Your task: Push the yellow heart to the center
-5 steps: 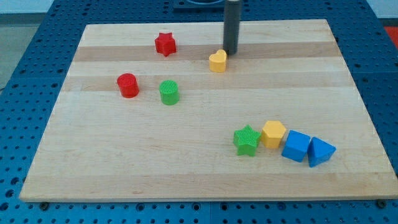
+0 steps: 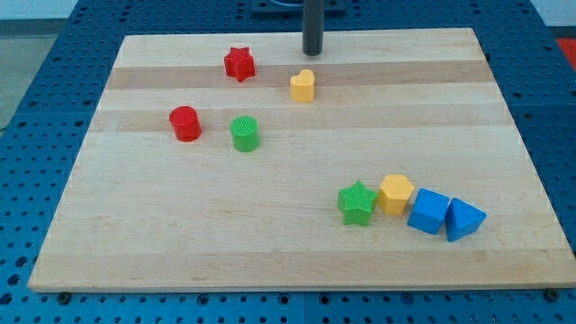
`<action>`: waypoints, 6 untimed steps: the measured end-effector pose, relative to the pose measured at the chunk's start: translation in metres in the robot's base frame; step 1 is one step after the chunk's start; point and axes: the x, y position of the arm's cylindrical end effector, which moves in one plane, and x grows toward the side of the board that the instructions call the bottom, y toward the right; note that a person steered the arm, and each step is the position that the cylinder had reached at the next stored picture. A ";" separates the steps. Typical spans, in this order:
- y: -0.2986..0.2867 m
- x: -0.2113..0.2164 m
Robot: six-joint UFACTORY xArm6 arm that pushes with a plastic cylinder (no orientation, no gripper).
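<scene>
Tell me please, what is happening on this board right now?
A robot arm pushes blocks over a wooden board with a dark rod. My tip stands near the view's top, just above the yellow heart and apart from it. The heart lies above the centre, not there yet. The other blocks sit untouched.

A straight dark rod (image 2: 312,22) comes down into the picture from the view's top edge, a little right of the middle. It stands upright, with no lean to either side that can be made out. Only its lower stretch shows; the arm above it is cut off by the frame. My tip (image 2: 312,52) is at the rod's very end, near the far edge of the worktop (image 2: 270,243), and touches nothing else.
</scene>
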 end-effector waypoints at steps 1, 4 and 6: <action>-0.001 0.000; 0.017 0.073; -0.018 0.128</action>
